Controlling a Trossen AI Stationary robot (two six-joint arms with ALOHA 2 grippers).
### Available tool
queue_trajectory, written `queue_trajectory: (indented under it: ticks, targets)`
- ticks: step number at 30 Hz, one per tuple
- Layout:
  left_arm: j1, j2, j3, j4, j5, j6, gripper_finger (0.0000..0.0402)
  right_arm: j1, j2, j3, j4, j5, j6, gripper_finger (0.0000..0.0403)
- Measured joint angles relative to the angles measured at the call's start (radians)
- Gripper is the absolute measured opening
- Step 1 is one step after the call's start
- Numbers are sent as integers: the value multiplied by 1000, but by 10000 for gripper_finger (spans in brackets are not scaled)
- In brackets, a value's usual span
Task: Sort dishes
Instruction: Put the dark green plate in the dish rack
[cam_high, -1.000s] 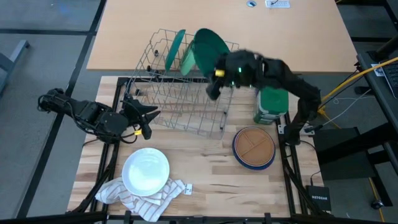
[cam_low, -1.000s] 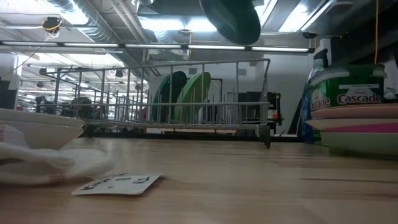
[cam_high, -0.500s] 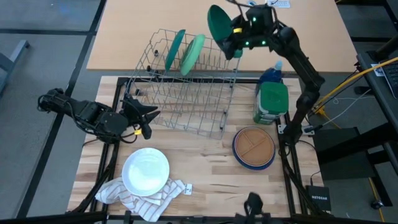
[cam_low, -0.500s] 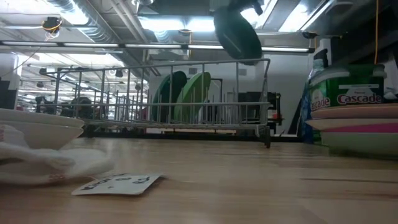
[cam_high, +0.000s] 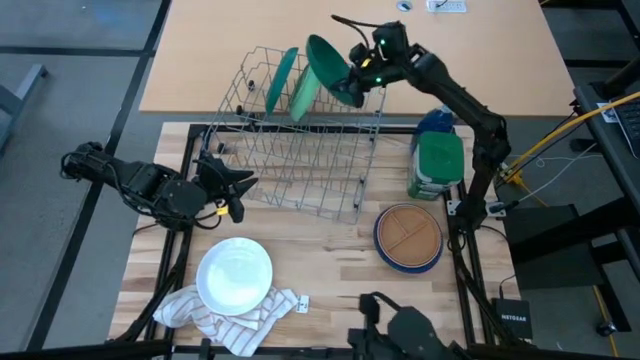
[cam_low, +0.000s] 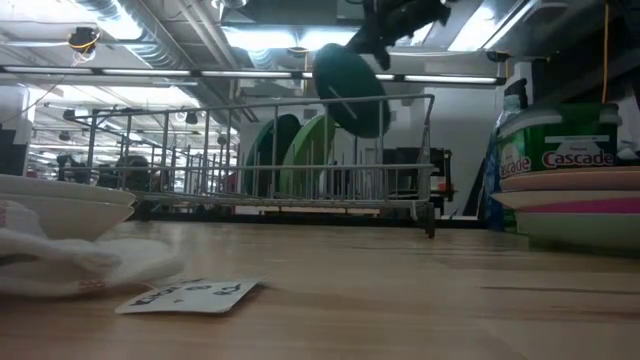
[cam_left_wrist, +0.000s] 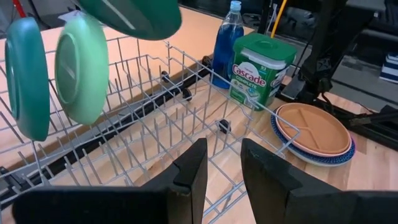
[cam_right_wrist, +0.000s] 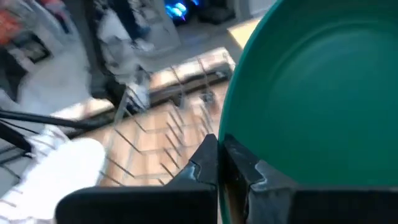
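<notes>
1. My right arm: stretched out high over the far right corner of the wire dish rack (cam_high: 300, 135), forearm running back toward the right side of the table.
2. My right pincer (cam_high: 358, 82): pinched tight on the rim of a dark green plate (cam_high: 328, 65). In the right wrist view the two fingers meet on the plate's edge (cam_right_wrist: 219, 163). The plate hangs tilted in the air above the rack's far end, its lower part behind the top wires in the low view.
3. My left arm: held up high at the rack's left side. My left pincer (cam_high: 232, 195) points at the rack's near left corner, fingers a little apart, nothing between them; the left wrist view shows only rack wires past the gap.
4. In the rack, far end, standing on edge: one teal-green plate (cam_high: 281, 80) and, just beside it, one light green plate (cam_high: 304, 93). The held plate hangs just to the right of these and above them.
5. Stack of dishes (cam_high: 408, 238) on the table right of the rack's near corner: a tan divided plate on top, a blue rim under it, a pink band showing in the low view.
6. White bowl (cam_high: 235, 275): near left of the table, resting on a white striped cloth (cam_high: 190, 305).
7. Green-lidded detergent container (cam_high: 436, 165): right of the rack, touching or nearly touching a blue bottle (cam_high: 433, 122) behind it; both stand under my right forearm.
8. A small printed card (cam_high: 302, 300): flat on the table beside the cloth.
</notes>
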Motion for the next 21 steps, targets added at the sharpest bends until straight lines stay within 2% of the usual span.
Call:
queue_trajectory:
  ticks: [7, 21]
  targets:
    - [0, 0, 0, -5, 0, -10, 88, -3, -6, -109, 187, 7, 10, 6]
    - [1, 0, 0, -5, 0, -10, 88, 0, -6, -289, 656, 57, 315, 6]
